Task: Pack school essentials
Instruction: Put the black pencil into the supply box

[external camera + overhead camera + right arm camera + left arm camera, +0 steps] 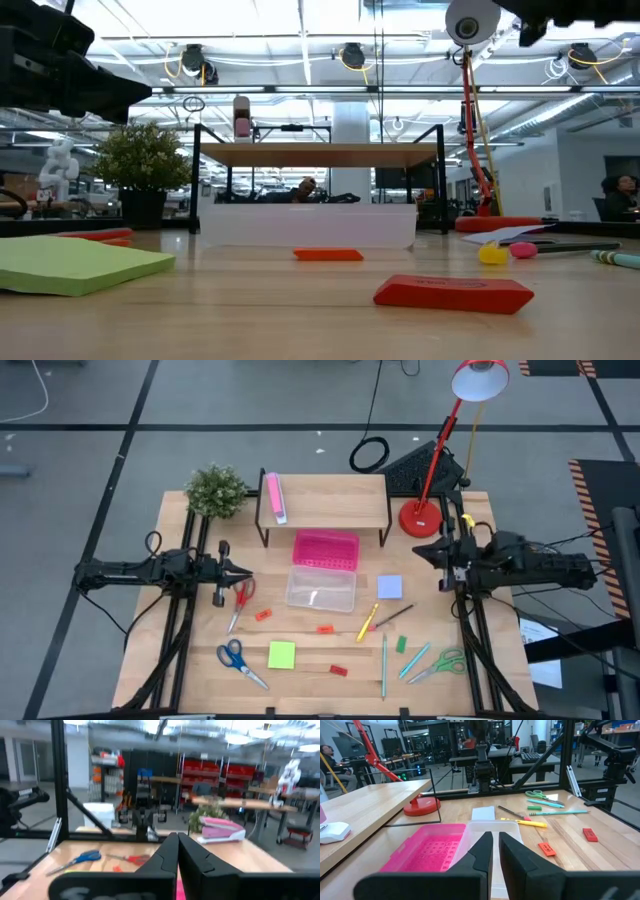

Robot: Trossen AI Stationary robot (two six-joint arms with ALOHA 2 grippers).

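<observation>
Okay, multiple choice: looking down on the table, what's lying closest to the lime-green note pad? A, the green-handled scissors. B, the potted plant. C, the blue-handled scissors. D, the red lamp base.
C: in the high view the blue-handled scissors lie just beside the lime-green note pad near the table's front edge, while the other three things sit much farther off.

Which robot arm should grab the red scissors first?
Probably the left. The left gripper sits just above the red scissors, holding nothing, while the right gripper is in motion across the table beyond the pink tray.
</observation>
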